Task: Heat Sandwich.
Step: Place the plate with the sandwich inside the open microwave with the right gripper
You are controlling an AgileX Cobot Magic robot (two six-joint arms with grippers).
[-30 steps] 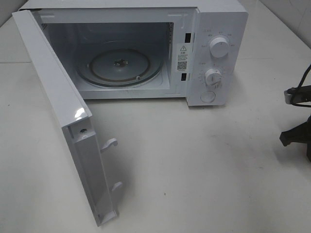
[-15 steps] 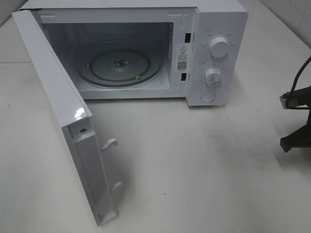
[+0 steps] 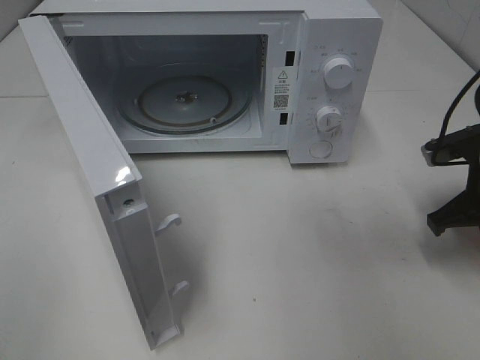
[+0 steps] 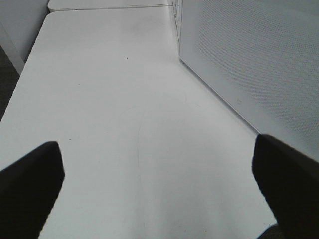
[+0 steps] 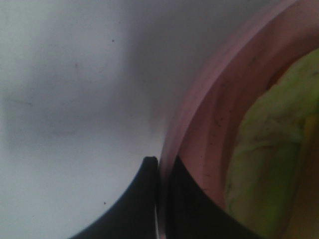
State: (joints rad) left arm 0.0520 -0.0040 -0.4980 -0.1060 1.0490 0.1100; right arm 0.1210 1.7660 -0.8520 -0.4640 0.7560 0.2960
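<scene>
Over the last second the right arm (image 3: 452, 216), off to the control-knob side of the microwave (image 3: 225, 75), has edged a little further into the high view. Nothing else around the microwave has shifted. I judge that the carry toward the microwave is only starting. Its door (image 3: 97, 187) stands swung wide and the glass turntable (image 3: 187, 105) inside is bare, so the way in is ready. The right gripper (image 5: 159, 167) is closed, its dark fingertips pinching the rim of the pink plate (image 5: 209, 99). The sandwich (image 5: 269, 149) lies on that plate, pale yellow-green, beyond the knob side of the microwave and outside the high view. The left gripper (image 4: 157, 174) hangs fully open over the bare surface (image 4: 124, 99) beside the microwave's door, holding and touching nothing.
</scene>
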